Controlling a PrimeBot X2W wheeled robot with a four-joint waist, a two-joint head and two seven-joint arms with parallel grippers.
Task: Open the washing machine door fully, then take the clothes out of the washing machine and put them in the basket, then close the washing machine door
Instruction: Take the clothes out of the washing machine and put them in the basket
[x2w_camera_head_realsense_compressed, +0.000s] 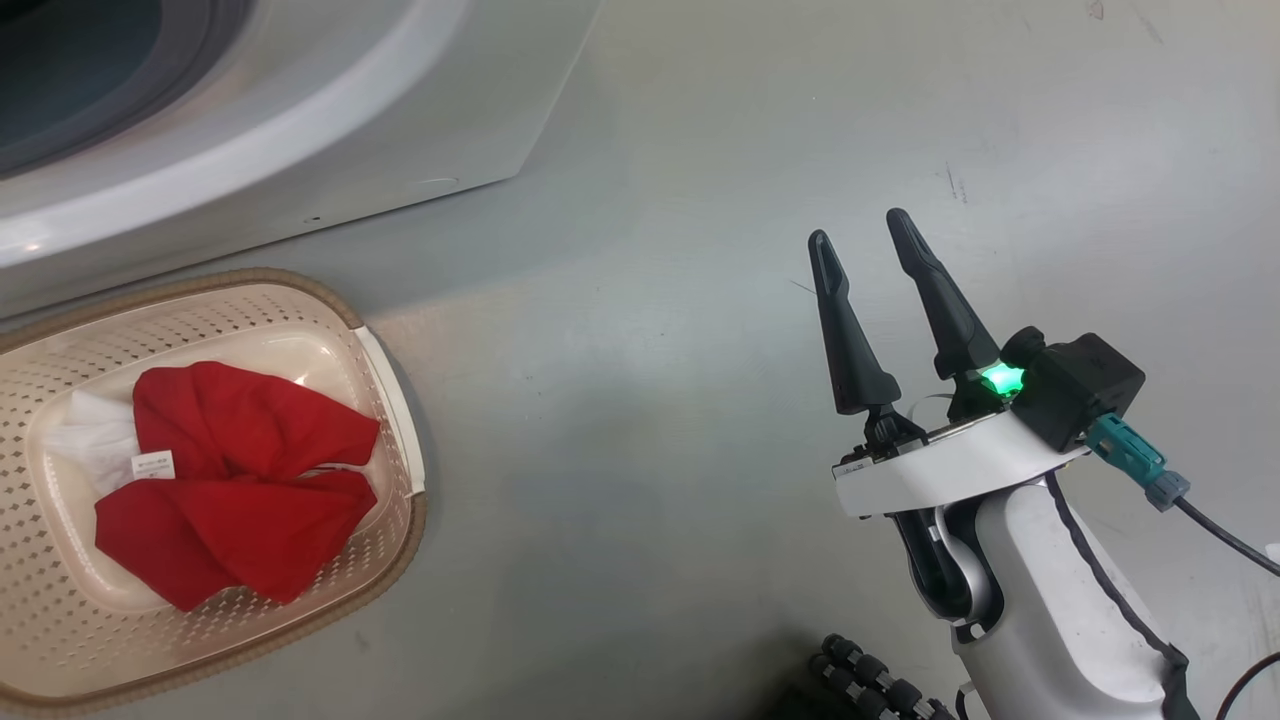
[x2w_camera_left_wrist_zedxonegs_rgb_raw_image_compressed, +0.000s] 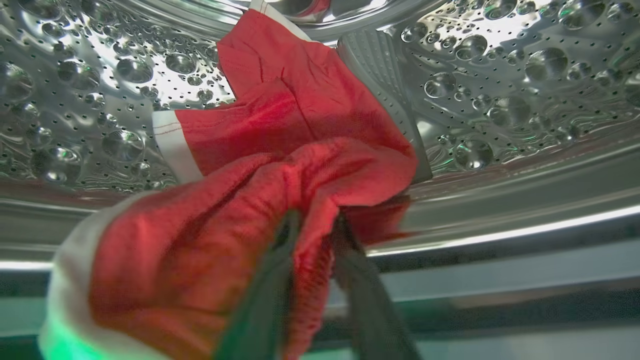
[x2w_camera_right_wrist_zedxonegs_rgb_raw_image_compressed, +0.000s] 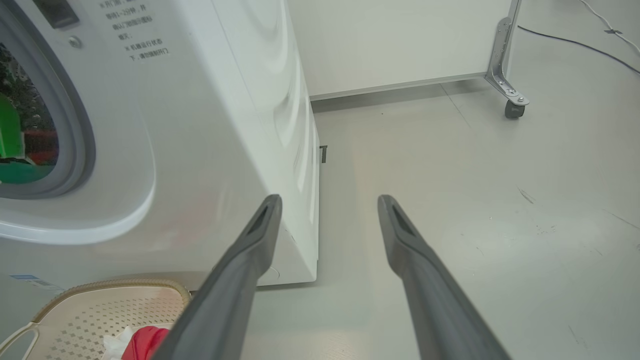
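Note:
Inside the perforated steel drum (x2w_camera_left_wrist_zedxonegs_rgb_raw_image_compressed: 500, 75) of the white washing machine (x2w_camera_right_wrist_zedxonegs_rgb_raw_image_compressed: 200, 150), my left gripper (x2w_camera_left_wrist_zedxonegs_rgb_raw_image_compressed: 315, 220) is shut on a red garment with white trim (x2w_camera_left_wrist_zedxonegs_rgb_raw_image_compressed: 280, 150), its fabric bunched between the two dark fingers. Another red garment with a white label (x2w_camera_head_realsense_compressed: 240, 460) lies in the cream basket (x2w_camera_head_realsense_compressed: 390, 400) on the floor below the washer's front (x2w_camera_head_realsense_compressed: 300, 130). My right gripper (x2w_camera_head_realsense_compressed: 860, 235) hangs open and holds nothing over the bare floor to the right of the basket. In the right wrist view the same gripper (x2w_camera_right_wrist_zedxonegs_rgb_raw_image_compressed: 327, 200) points past the washer's corner. The door is out of view.
The grey floor (x2w_camera_head_realsense_compressed: 700, 200) stretches wide to the right of the washer. A caster wheel on a metal leg (x2w_camera_right_wrist_zedxonegs_rgb_raw_image_compressed: 514, 107) stands at the far wall, with a cable (x2w_camera_right_wrist_zedxonegs_rgb_raw_image_compressed: 575, 42) on the floor beyond it. The basket's corner (x2w_camera_right_wrist_zedxonegs_rgb_raw_image_compressed: 100, 300) sits against the washer's base.

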